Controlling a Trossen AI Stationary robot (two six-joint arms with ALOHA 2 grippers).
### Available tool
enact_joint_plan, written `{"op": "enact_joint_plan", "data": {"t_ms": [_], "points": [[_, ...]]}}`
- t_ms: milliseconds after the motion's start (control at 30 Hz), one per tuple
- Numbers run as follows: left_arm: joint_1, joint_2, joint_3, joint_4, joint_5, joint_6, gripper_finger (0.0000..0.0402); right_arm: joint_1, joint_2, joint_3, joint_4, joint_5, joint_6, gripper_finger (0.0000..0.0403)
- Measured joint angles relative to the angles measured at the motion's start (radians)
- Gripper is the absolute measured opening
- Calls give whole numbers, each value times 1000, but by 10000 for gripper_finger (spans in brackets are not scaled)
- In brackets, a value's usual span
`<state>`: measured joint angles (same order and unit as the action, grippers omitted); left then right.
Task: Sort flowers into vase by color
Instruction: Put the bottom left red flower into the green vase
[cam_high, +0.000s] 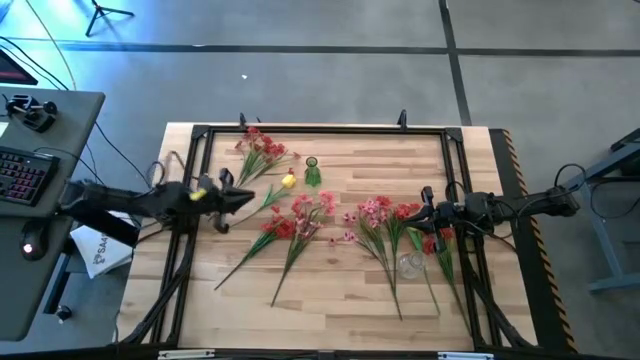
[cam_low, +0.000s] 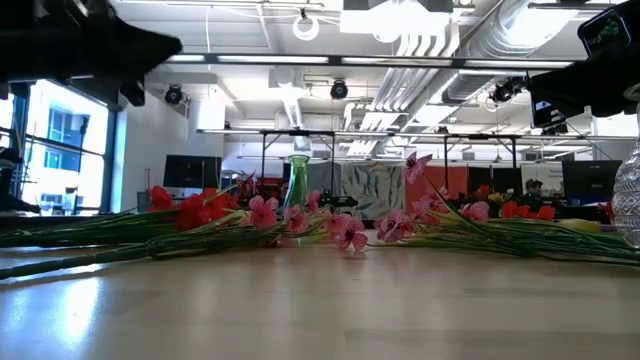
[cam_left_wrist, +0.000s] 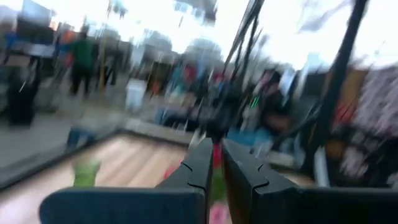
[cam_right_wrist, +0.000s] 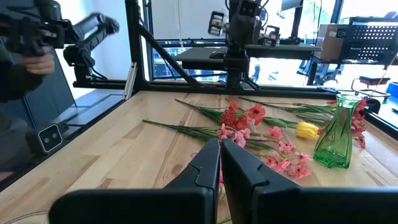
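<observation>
Green glass forms the small vase (cam_high: 312, 172), which stands upright on the wooden surface (cam_high: 340, 300) toward 12 o'clock of centre and holds no stems; a yellow bloom (cam_high: 288, 180) lies just beside it at its 8 o'clock. A clear glass vase (cam_high: 410, 265) rests at about 4 o'clock of centre among the stems, and whether it stands or lies cannot be told. The left end effector (cam_high: 243, 197) reaches in from 9 o'clock, raised above the surface, its fingers pressed together with nothing visibly pinched. The right end effector (cam_high: 425, 213) reaches in from 3 o'clock, likewise raised, its fingers pressed together and empty. The flowers (cam_high: 300, 225) lie flat in loose sprays: one red cluster at 11 o'clock near the frame rail (cam_high: 320, 129), red and pink sprays at centre, and further pink and red sprays toward 4 o'clock, thin green stems pointing toward 6 o'clock.
</observation>
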<state>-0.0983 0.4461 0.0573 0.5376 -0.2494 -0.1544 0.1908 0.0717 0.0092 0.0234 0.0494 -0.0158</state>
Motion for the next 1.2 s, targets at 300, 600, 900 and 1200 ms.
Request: {"op": "enact_joint_plan", "data": {"t_ms": [300, 600, 900, 1200], "points": [[-150, 525, 454, -611, -147, -148, 21, 0, 0, 0, 0, 0, 0, 14], [-243, 887, 851, -1514, 60, -740, 21, 0, 0, 0, 0, 0, 0, 14], [-306, 1001, 852, -1576, 273, -983, 76, 0, 0, 0, 0, 0, 0, 14], [-305, 1001, 834, -1515, 234, -1014, 212, 0, 0, 0, 0, 0, 0, 14]]}}
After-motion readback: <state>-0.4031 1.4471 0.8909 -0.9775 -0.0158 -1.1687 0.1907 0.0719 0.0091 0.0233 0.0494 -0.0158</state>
